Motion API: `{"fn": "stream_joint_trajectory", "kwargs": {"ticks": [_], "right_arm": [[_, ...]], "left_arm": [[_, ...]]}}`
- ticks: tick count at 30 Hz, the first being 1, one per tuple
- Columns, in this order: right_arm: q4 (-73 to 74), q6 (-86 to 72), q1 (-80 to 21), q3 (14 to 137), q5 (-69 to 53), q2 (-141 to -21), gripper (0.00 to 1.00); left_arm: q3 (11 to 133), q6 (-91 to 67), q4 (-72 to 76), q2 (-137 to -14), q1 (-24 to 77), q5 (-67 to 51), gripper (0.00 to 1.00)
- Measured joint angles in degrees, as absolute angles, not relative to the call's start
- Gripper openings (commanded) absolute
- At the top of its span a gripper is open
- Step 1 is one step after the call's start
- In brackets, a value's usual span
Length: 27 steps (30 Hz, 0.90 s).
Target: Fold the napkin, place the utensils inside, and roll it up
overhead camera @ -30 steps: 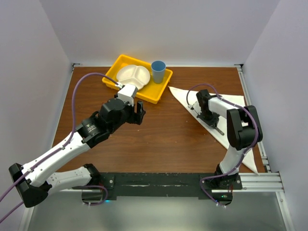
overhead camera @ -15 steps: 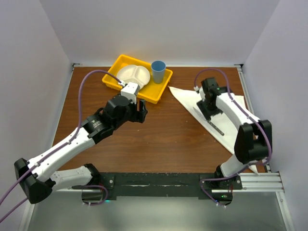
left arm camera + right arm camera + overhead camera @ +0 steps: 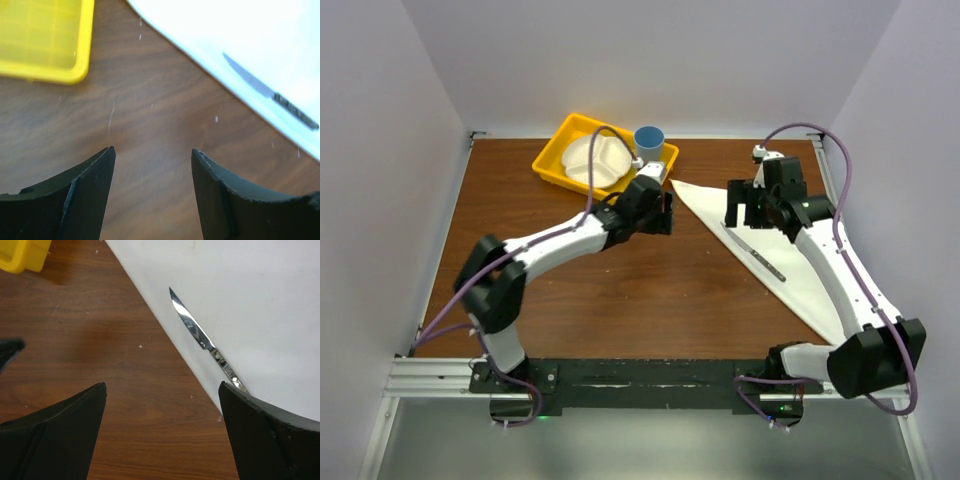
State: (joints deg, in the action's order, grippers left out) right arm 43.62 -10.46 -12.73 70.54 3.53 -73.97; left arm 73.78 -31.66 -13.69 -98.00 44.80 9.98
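**A:** Where's the napkin?

**B:** The napkin (image 3: pixel 802 285) lies flat on the right side of the worktop (image 3: pixel 620 290). It's folded into a long triangle, and its far tip points at the tray (image 3: pixel 548 160).

**A:** And the knife?

**B:** The knife (image 3: pixel 757 253) is on the napkin, just inside the left edge and running along it. The silver blade points toward the far end, the dark handle back toward the arm bases. Nothing is touching it.

**A:** What about the right pincer?

**B:** The right pincer (image 3: pixel 738 205) hangs over the blade end of the knife, clear of it. Its jaws are spread wide with nothing between them. Its own camera shows the blade on the white cloth below, between the two fingers.

**A:** And the left one?

**B:** The left pincer (image 3: pixel 665 212) is stretched out over bare wood, between the near corner of the tray and the tip of the napkin. Its jaws are parted too and hold nothing. Its camera shows the yellow corner at one side and the knife on the cloth at the other.

**A:** Anything in the tray?

**B:** A white divided plate (image 3: pixel 595 160), and a blue cup (image 3: pixel 649 145) at the right end. The tray sits at the far edge, left of centre.
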Motion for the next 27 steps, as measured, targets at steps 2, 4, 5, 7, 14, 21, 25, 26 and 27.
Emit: {"fn": "stream_joint_trajectory", "kwargs": {"ticks": [2, 4, 5, 7, 14, 21, 25, 26, 27], "right_arm": [[42.70, -13.76, -12.75, 68.99, 3.51, -72.25, 0.98], [42.33, -16.27, -12.73, 68.25, 3.88, -71.16, 0.98], [42.17, -17.23, -12.73, 68.05, 4.32, -70.74, 0.98], [41.45, -18.44, -12.73, 67.46, 5.30, -69.34, 0.98], [39.27, -18.85, -12.73, 66.08, 8.01, -61.17, 0.98], [38.54, -18.81, -12.73, 66.08, 7.97, -60.38, 0.98], [38.74, -18.59, -12.75, 66.08, 8.01, -60.27, 0.98], [38.79, -18.50, -12.75, 66.08, 8.08, -60.25, 0.98], [38.87, -18.44, -12.75, 66.08, 8.14, -60.23, 0.98]], "left_arm": [[78.32, -32.45, -12.32, -103.88, 45.10, 11.88, 0.64], [82.96, -33.74, -10.74, -109.86, 45.47, 15.20, 0.62], [84.53, -34.44, -10.15, -112.05, 45.69, 16.51, 0.61], [87.81, -35.94, -8.19, -116.86, 46.24, 19.92, 0.60], [91.24, -39.97, -0.89, -127.59, 47.16, 27.90, 0.56], [95.15, -41.45, 2.94, -133.60, 46.98, 34.61, 0.53], [95.48, -44.14, 5.21, -134.17, 46.44, 35.40, 0.56], [95.48, -44.93, 5.69, -134.21, 46.17, 35.40, 0.57], [95.48, -45.76, 6.42, -134.26, 45.93, 35.40, 0.58]]}}
